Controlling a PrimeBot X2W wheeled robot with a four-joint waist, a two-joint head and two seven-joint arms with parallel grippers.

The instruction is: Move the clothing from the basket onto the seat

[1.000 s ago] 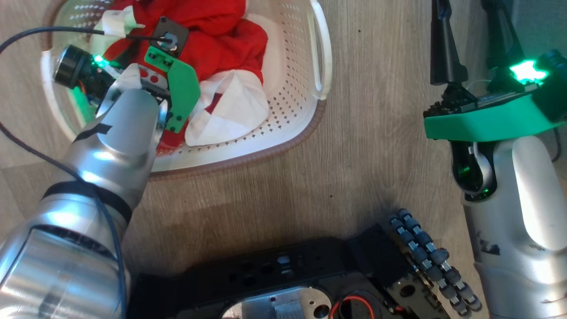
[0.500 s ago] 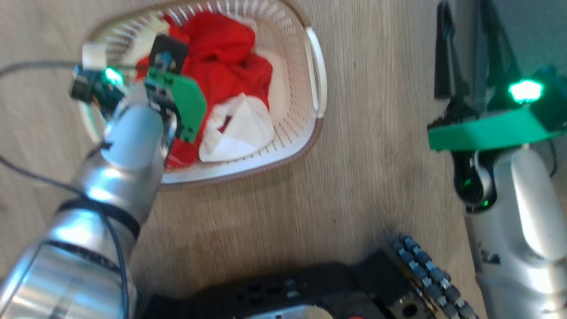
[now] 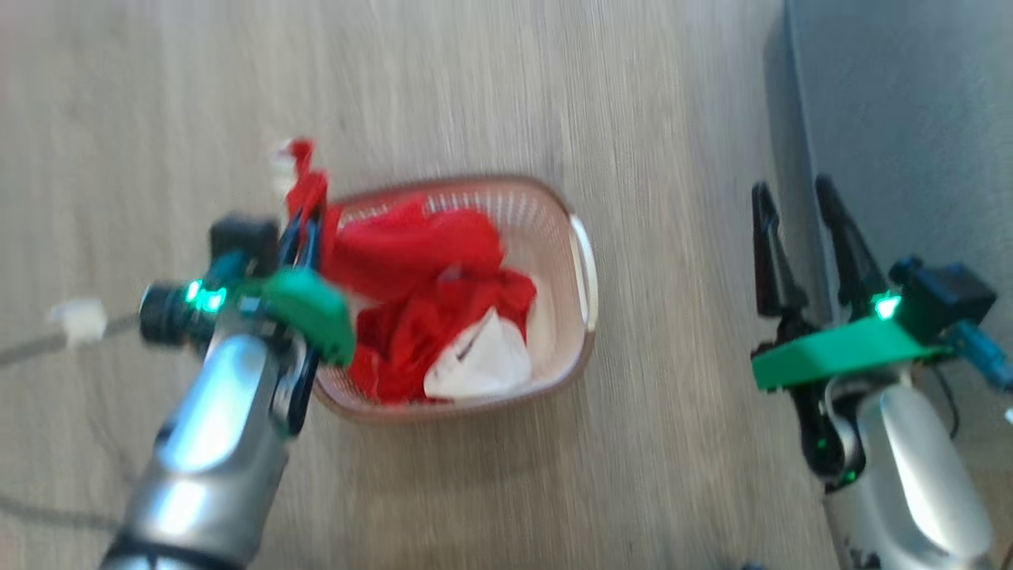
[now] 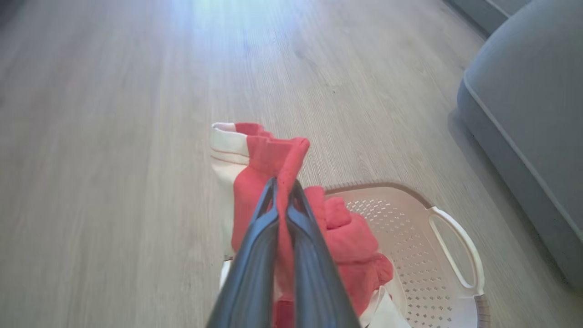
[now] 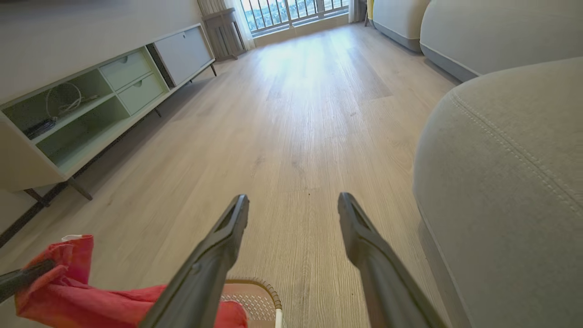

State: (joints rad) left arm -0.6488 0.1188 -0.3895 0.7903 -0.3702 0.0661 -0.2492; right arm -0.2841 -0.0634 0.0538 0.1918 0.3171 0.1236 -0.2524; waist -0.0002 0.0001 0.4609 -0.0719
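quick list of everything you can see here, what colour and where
clothing: one bundle, red with white parts, mostly in the basket, one end held up over its left rim
basket: one, cream with brown rim, on the floor, left of the seat
seat: one, grey, stitched, at the right
floor: pale wood planks, all around
cabinet: one, pale green, open shelves and drawers, along the left wall
far cushions: two, grey, near the window
window: one, bright, railing outside, far end
forearms: two, silver, low left and low right
left gripper: dark, jaws shut on the clothing
right gripper: dark, jaws open, beside the seat
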